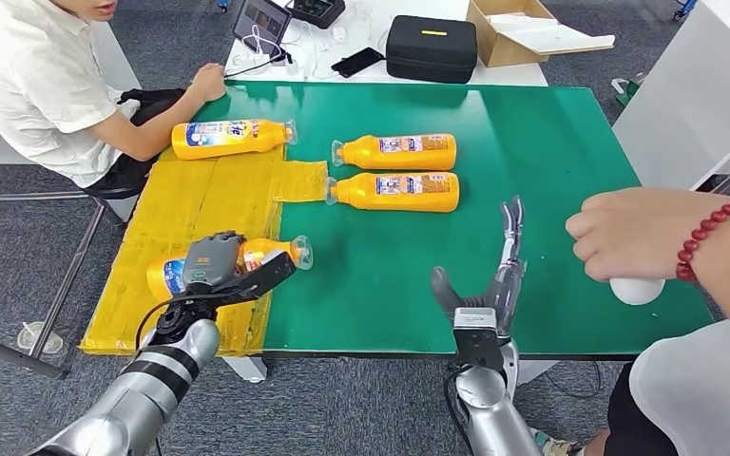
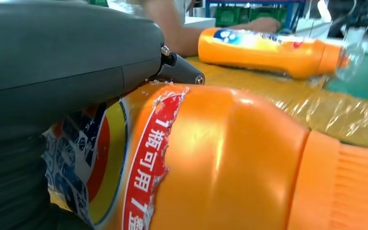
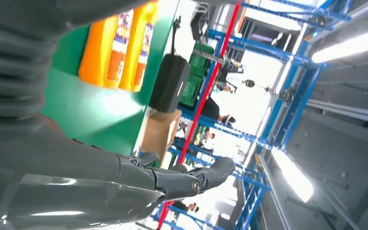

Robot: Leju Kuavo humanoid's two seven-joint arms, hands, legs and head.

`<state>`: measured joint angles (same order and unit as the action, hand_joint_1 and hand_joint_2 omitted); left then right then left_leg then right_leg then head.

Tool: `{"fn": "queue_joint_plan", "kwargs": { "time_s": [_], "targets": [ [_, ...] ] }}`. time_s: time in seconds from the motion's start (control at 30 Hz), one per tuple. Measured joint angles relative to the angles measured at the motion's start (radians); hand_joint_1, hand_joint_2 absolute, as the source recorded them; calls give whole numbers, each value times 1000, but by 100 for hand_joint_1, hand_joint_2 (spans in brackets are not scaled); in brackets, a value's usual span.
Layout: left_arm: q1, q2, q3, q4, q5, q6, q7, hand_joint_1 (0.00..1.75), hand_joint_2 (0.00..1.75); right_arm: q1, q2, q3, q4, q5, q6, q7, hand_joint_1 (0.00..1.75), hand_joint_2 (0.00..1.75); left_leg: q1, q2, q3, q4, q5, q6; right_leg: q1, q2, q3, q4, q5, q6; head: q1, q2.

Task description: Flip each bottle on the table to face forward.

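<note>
1. Four orange bottles lie on their sides on the green table (image 1: 551, 142). The near bottle (image 1: 271, 253) is on the yellow sheet (image 1: 200, 204) by the table's near left corner, cap toward the table's middle.
2. Left hand (image 1: 223, 271) is right on top of that bottle, thumb on one side and fingers on the other, so it's holding it. Up close in the left wrist view the bottle (image 2: 230, 163) sits hard against the hand (image 2: 62, 72), torn label showing.
3. Far bottle (image 1: 231, 138) lies at the sheet's far end near the table's far left corner, well apart from the hand. It also shows in the left wrist view (image 2: 268, 50).
4. Two more bottles lie side by side around the table's middle, caps toward the sheet: one farther (image 1: 399, 150), one nearer (image 1: 397, 190). Neither is near a hand.
5. Right hand (image 1: 485, 280) is over the table's near edge, fingers straight and spread, holding nothing.
6. A seated person rests a hand (image 1: 207, 84) at the far left corner. Another person's hand (image 1: 627, 233) with a red bead bracelet (image 1: 718, 228) is over the right side, on a white thing (image 1: 637, 289).
7. Black case (image 1: 431, 46) and a cardboard box (image 1: 518, 33) sit past the far edge.
</note>
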<state>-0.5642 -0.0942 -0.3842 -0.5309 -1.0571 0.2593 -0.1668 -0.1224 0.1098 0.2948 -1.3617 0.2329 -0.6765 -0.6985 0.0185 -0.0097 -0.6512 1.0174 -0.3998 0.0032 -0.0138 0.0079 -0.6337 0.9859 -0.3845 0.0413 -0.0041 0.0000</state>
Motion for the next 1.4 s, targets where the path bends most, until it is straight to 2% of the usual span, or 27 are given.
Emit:
{"fn": "queue_joint_plan", "kwargs": {
  "time_s": [0.03,0.07,0.13,0.4,0.6,1.07,1.17,1.3,1.33,1.4],
  "targets": [
    [-9,0,-4,14,-4,-9,4,16,175,-3,-1,5,6,-2,3,0,0,175,0,0,0,0,0,0,0,0,0,0,0,0,0,0],
    [-17,0,-7,28,-7,-20,5,6,175,-7,-2,11,12,-3,7,0,0,175,0,0,0,0,0,0,0,0,0,0,0,0,0,0],
    [-30,1,-10,52,-7,-49,-9,2,175,-15,-4,21,24,-7,16,0,0,175,0,0,0,0,0,0,0,0,0,0,0,0,0,0],
    [-59,19,-24,110,26,-159,-89,0,175,-33,-13,58,55,-32,29,0,0,175,0,0,1,0,0,0,0,0,1,0,0,0,0,0],
    [-84,29,-26,136,43,-215,-99,0,175,-48,-21,81,71,-48,24,0,0,175,0,0,1,0,0,0,0,0,2,0,0,0,0,0],
    [-105,39,-27,156,54,-255,-104,0,175,-53,-27,85,93,-65,27,0,0,175,0,0,3,0,0,0,0,0,3,0,0,0,0,0],
    [-97,39,-29,153,56,-173,-128,0,175,-53,-28,85,95,-67,27,0,0,175,0,0,3,0,0,0,0,0,3,0,0,0,0,0],
    [-70,22,-42,110,24,110,-170,0,175,-51,-31,82,95,-62,27,0,0,175,0,-2,2,0,1,0,0,-1,1,0,0,0,0,0],
    [-68,12,-48,91,22,152,-185,0,175,-51,-32,82,95,-61,27,0,0,175,0,-3,1,0,1,0,0,-2,2,0,0,0,0,0],
    [-61,-11,-63,50,39,157,-221,0,175,-51,-31,81,96,-57,28,0,0,175,0,-5,1,0,1,0,0,-4,2,0,0,0,0,0]
  ]
}}
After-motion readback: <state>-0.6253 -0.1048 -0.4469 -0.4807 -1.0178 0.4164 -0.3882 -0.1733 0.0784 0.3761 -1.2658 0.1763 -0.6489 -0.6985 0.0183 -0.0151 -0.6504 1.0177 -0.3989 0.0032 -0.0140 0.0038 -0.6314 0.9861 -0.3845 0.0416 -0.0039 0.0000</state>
